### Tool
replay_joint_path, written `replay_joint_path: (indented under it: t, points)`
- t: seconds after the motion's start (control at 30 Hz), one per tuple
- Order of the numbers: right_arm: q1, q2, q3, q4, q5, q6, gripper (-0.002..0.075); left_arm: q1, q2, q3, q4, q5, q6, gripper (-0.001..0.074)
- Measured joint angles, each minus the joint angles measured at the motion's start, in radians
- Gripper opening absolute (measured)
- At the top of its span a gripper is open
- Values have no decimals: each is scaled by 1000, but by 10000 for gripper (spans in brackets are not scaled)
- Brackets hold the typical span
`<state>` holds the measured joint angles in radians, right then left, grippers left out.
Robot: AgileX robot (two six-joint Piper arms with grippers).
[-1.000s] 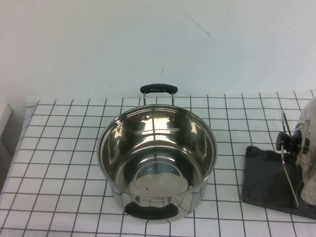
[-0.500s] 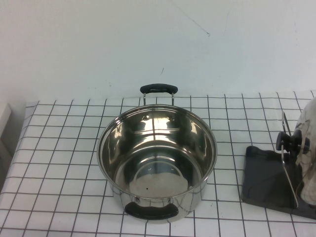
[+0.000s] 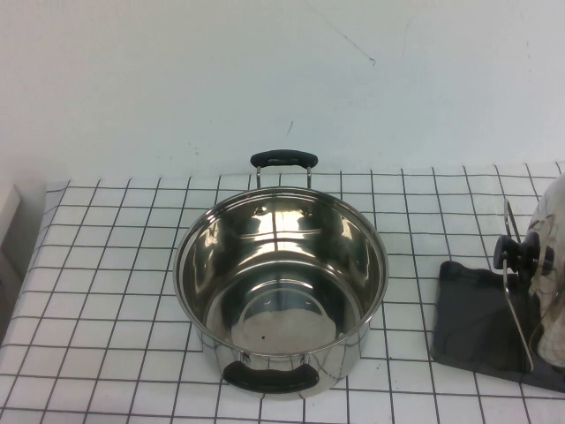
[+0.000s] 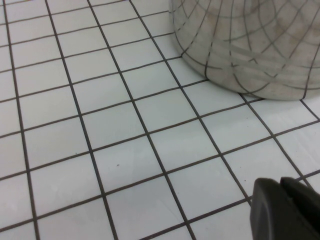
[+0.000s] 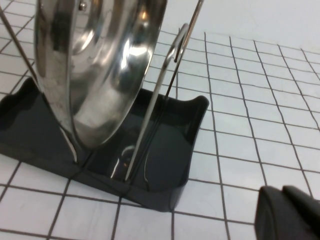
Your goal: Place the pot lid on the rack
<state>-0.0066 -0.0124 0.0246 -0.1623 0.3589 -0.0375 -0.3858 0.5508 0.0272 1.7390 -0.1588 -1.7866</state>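
Already nothing has shifted over the last second: the pot lid [image 3: 510, 265] stands on edge in the rack [image 3: 472, 322], right of the pot [image 3: 281, 283]. My right end effector [image 5: 290, 212] hangs closed and empty beside the rack; my left end effector [image 4: 285, 210], closed and empty, hovers over the bench [image 4: 100, 125]. I judge the job done.
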Motion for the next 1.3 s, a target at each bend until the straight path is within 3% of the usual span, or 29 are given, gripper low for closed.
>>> replay_joint_path:
  t: [0.87, 1.3]
  points:
    - [0, 0, 0, 0, 3, 144, -2, 0, 0, 0, 0, 0, 0, -2]
    - [57, 0, 0, 0, 3, 152, -2, 0, 0, 0, 0, 0, -5, -2]
